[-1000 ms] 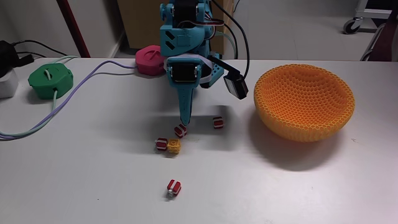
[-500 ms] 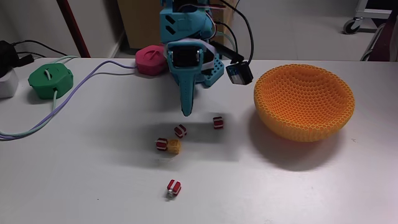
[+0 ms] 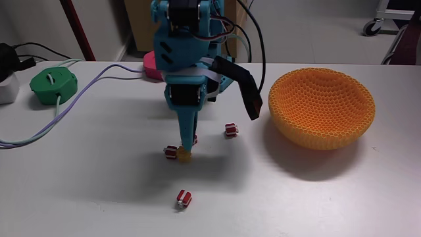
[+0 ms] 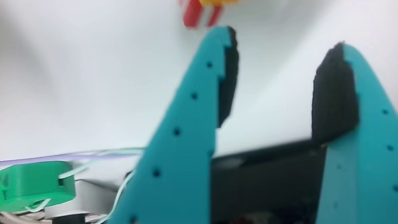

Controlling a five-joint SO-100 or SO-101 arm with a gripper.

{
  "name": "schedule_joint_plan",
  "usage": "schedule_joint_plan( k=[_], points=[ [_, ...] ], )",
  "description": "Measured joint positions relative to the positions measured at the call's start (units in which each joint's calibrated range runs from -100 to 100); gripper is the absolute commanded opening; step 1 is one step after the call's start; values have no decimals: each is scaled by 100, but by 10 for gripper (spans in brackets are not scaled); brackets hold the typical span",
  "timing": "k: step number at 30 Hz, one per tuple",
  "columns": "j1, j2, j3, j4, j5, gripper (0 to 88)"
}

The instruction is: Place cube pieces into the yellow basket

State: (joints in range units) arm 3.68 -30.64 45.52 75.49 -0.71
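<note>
The hand (image 4: 283, 56) shows in the wrist view as two teal fingers with dark pads, spread apart with bare white desk between them and nothing held. Just past the tips, at the top edge of that view, sit a red-and-white cube (image 4: 198, 14) and an orange-yellow cube (image 4: 222, 2), both cut off and blurred. In the fixed view the hand (image 3: 186, 146) points down near the middle of the desk (image 3: 99, 184), its tips right at the orange-yellow cube (image 3: 185, 156), with a red cube (image 3: 171, 152) touching that one on its left. Whether the tips touch the desk I cannot tell. A third red cube (image 3: 231, 129) lies apart toward the yellow basket (image 3: 321, 108), which stands near the desk's right edge, and a fourth (image 3: 183, 197) lies alone nearer the front edge.

The cubes look light, stiff and smooth, likely to skid or tip if nudged; I would pinch one across two flat opposite faces. A further red cube behind the fingers is mostly hidden. The basket's inside looks empty, as far as the mesh lets me see
</note>
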Motion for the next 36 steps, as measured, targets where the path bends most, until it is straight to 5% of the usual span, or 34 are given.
schedule_joint_plan(
  k=[10, 19, 30, 36],
  points=[
    [687, 2223, -778, -11, 181, 229],
    [774, 2745, -1025, -111, 420, 31],
    [242, 2420, -2818, 1131, 562, 0],
    [-1296, 1702, -3980, 1930, 620, 0]
  ],
)
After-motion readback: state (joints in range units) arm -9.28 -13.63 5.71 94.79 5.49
